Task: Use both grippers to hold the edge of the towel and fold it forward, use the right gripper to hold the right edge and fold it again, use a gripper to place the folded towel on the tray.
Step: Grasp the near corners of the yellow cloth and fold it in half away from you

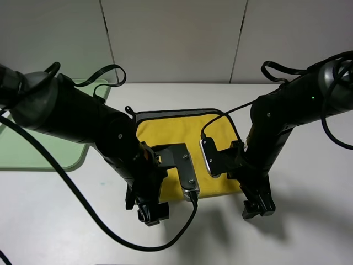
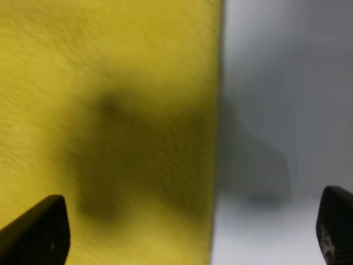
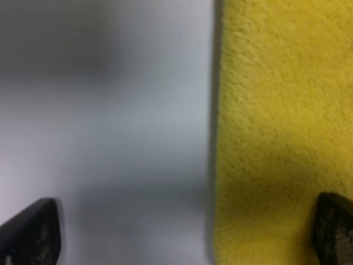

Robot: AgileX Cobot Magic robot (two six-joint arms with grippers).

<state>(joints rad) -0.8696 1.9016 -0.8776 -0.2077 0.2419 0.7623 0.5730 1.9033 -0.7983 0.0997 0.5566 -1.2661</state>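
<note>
Lying on the table (image 1: 309, 221), the towel (image 1: 165, 132) sits near the tray (image 1: 49, 149), not touching; left gripper (image 2: 193, 232) and right gripper (image 3: 185, 226), both spread wide, each straddle its edge (image 3: 215, 138).

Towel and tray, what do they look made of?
Towel: soft plush fabric, likely microfibre; the right wrist view shows a fuzzy matte yellow nap. Its hem looks like a darker sewn binding, too small to tell more. Tray: probably plastic; smooth, even pale green with a rounded corner and low rim.
</note>
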